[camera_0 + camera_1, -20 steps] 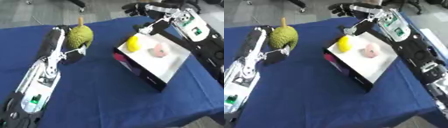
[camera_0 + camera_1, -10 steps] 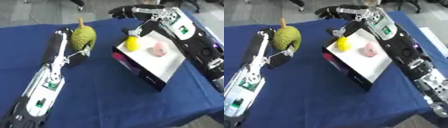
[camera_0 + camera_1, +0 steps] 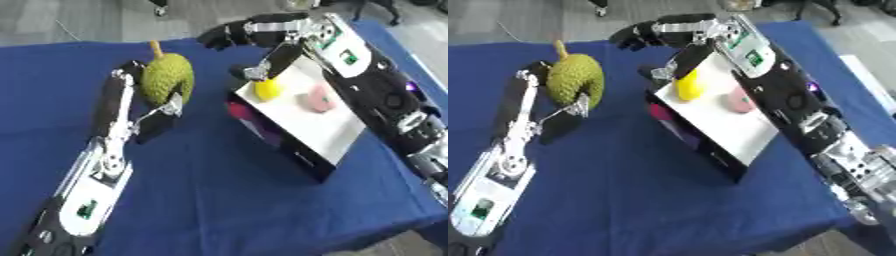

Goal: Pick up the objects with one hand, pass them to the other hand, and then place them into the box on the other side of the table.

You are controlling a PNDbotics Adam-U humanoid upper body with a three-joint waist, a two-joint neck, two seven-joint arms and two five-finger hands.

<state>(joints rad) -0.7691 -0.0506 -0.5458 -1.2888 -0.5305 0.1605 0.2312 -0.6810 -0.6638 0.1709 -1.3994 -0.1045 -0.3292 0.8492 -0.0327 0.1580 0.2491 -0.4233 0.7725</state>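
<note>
Here the green spiky fruit point(image 3: 168, 77), with its short brown stem pointing up, sits in the robot's left hand point(image 3: 157, 102), which is curled round its lower side and holds it up over the far left part of the blue surface point(image 3: 201, 195). The fruit is clear of the cloth, as far as the two views show (its underside is hidden by the fingers).

To its right stands the box point(image 3: 302, 117), white inside with a dark near wall. It already holds a yellow fruit point(image 3: 267, 89) at its far end and a pink round thing point(image 3: 317, 99) just beside that; the two look close but apart.

The right hand point(image 3: 226, 36) reaches in over the far end of the box towards the green fruit, fingers spread and relaxed, holding nothing. A gap of blue cloth lies between it and the fruit.

My reading is that the handover is the step in hand: the pickup is done, the pass is not yet made, and the placing waits on it. The next move calls for closing that gap, either hand or both travelling, so that the right hand can wrap the fruit on a side the left fingers leave free. The left should let go only once the right has closed round it. The fruit is bulky and rounded, so I would expect it to roll if taken off-centre.
</note>
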